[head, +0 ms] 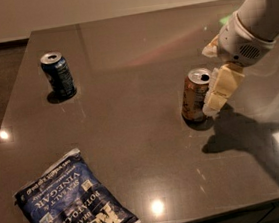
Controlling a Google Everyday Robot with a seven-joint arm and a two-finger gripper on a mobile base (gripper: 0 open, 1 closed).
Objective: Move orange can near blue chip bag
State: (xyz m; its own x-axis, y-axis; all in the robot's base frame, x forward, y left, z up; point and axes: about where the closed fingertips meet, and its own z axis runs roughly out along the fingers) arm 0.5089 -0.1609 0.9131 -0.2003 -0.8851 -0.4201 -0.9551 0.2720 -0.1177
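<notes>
The orange can (195, 96) stands upright on the dark table (134, 64), right of the middle. My gripper (219, 93) comes in from the upper right on the white arm (255, 25) and sits right against the can's right side, low over the table. The blue chip bag (72, 204) lies flat at the front left corner, its white lettering upside down to the camera. It is far from the can.
A dark blue can (58, 75) stands upright at the back left. The table's front edge (217, 215) runs just below the bag. The arm's shadow falls on the table right of the orange can.
</notes>
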